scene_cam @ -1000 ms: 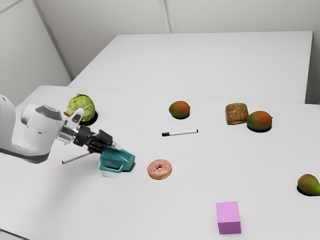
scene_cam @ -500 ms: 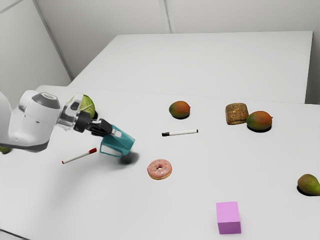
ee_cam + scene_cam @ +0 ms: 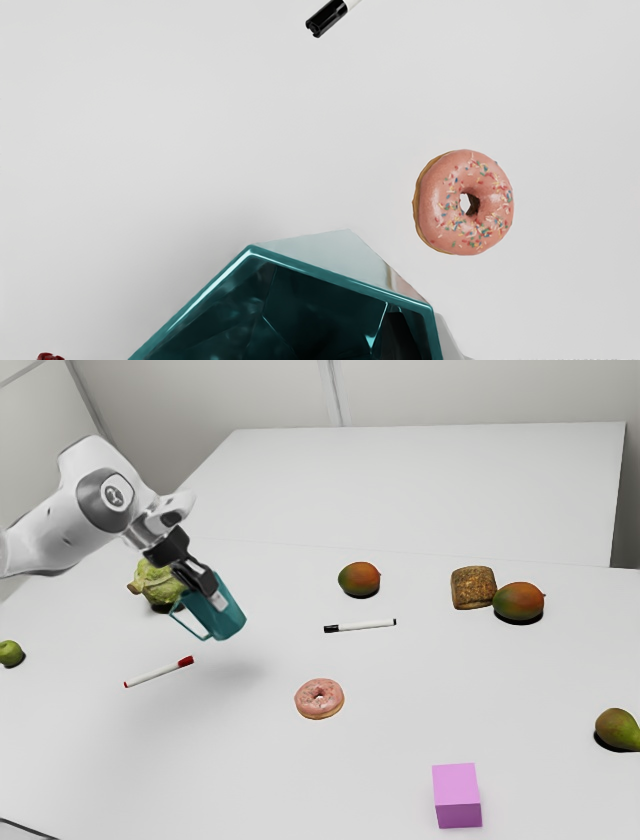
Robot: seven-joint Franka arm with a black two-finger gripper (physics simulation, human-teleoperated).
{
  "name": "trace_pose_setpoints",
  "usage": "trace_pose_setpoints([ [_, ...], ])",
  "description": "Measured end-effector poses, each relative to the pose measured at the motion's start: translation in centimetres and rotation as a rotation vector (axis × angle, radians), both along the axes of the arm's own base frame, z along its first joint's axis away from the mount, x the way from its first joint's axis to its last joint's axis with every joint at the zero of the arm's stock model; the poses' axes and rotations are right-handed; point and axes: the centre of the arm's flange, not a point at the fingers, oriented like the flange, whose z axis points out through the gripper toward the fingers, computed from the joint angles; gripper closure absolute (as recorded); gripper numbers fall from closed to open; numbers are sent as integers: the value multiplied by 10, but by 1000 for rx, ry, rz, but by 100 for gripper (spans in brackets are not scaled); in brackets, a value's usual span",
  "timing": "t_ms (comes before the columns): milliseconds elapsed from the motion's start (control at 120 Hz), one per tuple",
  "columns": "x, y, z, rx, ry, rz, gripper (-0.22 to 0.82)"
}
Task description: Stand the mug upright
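The teal mug (image 3: 228, 620) hangs in the air above the table, tilted, its base toward the exterior view's lower right and its handle on the exterior view's left. My gripper (image 3: 212, 596) is shut on it near the rim. In the wrist view the mug (image 3: 320, 280) turns its open mouth to the camera. A dark finger reaches inside the mug and a pale one stands outside, so the gripper (image 3: 427, 330) pinches the wall.
Below the mug, a red-capped marker (image 3: 158, 672) and a pink donut (image 3: 319, 699) lie on the table (image 3: 300, 780). A black-capped marker (image 3: 360, 625), mango (image 3: 359, 579) and cabbage (image 3: 155, 582) are farther back. A purple cube (image 3: 457, 796) sits in front.
The mug has risen off the table with my gripper and moved slightly toward the exterior view's left. It has turned from lying on its side to a steeper tilt.
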Motion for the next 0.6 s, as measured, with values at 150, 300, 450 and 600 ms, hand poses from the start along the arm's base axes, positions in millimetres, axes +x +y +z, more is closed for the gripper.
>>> trace_pose_setpoints([
  [150,3,-21,5,133,31,1,78],
  [300,7,-44,4,247,31,22,78],
  [450,7,-65,4,321,13,66,78],
  [600,-1,-79,-16,361,19,126,78],
])
